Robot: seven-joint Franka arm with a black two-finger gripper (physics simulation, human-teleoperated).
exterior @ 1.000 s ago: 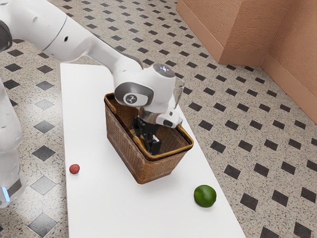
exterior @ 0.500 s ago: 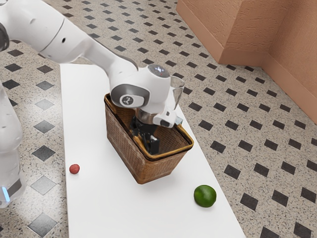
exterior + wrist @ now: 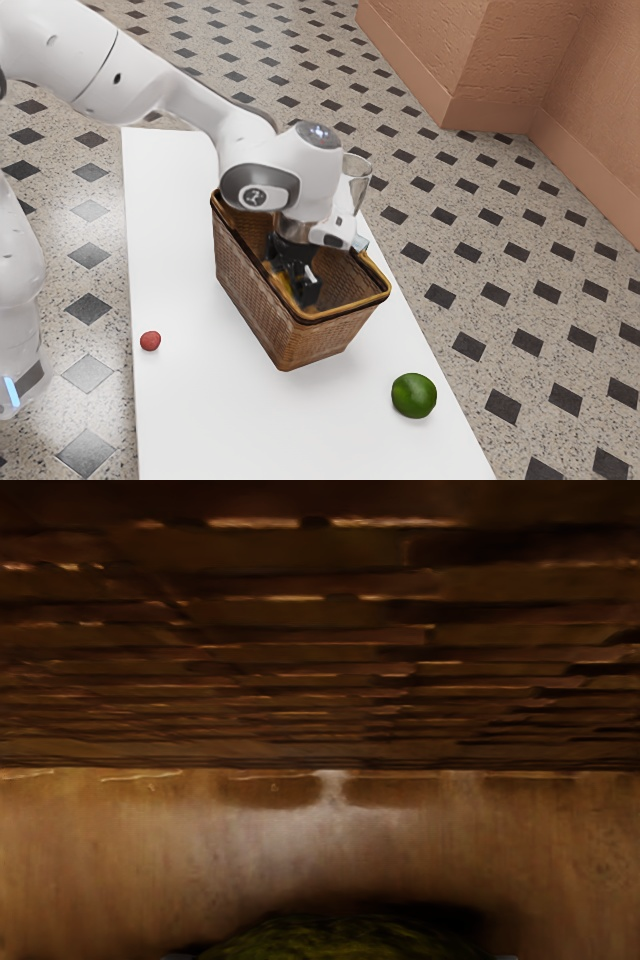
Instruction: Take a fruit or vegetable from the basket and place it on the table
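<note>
Shift: my gripper [image 3: 298, 284] eased slightly toward the exterior view's left, below the basket's rim [image 3: 345, 308] | grip: can't tell | target: green produce [image 3: 345, 942] at my hand, inside basket | lift unconfirmed, tabletop [image 3: 210, 410] placement pending

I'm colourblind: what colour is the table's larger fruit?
The fruit is dark green, clearest in the exterior view.

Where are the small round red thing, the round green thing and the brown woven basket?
Small round red thing [image 3: 150, 341]: exterior view, its middle.
Round green thing [image 3: 414, 396]: exterior view, its middle.
Brown woven basket [image 3: 322, 343]: exterior view, its outer wall.
</note>
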